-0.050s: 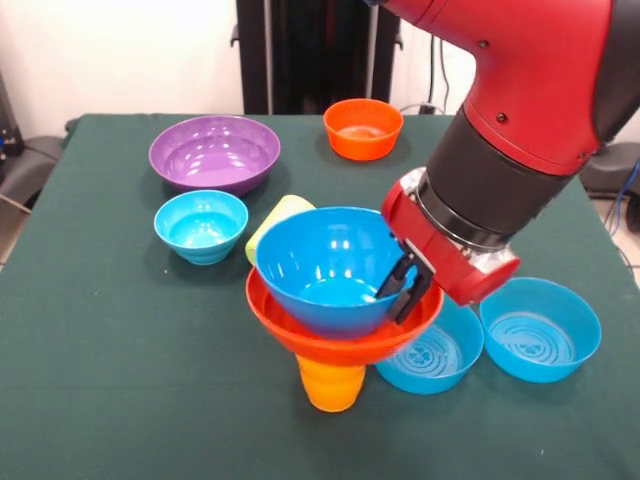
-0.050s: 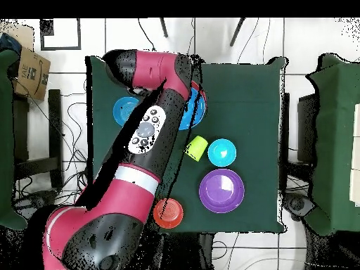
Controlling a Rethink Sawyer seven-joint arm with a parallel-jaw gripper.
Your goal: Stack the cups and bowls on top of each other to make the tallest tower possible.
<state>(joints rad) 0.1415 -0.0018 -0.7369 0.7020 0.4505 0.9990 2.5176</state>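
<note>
Far to the left of the pincer (image 1: 403, 290), up the table, sits the large purple bowl (image 1: 214, 152), and just below it the small blue bowl (image 1: 201, 225), both well apart from the arm. Nearer, a pale yellow-green cup (image 1: 272, 222) lies tipped on its side, half hidden behind the tower. The tower itself stands right at the pincer: an orange cup (image 1: 331, 385) on the cloth, the wide orange bowl (image 1: 320, 335) resting on it, and the big blue bowl (image 1: 325, 265) nested inside, tilted. The black fingers (image 1: 395, 282) straddle the blue bowl's right rim, closed upon it as far as can be seen. Behind the pincer, farther up the table, is the small orange bowl (image 1: 363, 127). Below and to the right, two medium blue bowls (image 1: 432, 358) (image 1: 541, 328) stand side by side, the nearer partly under the orange bowl's edge. The red arm (image 2: 151, 133) covers much of the overhead view.
</note>
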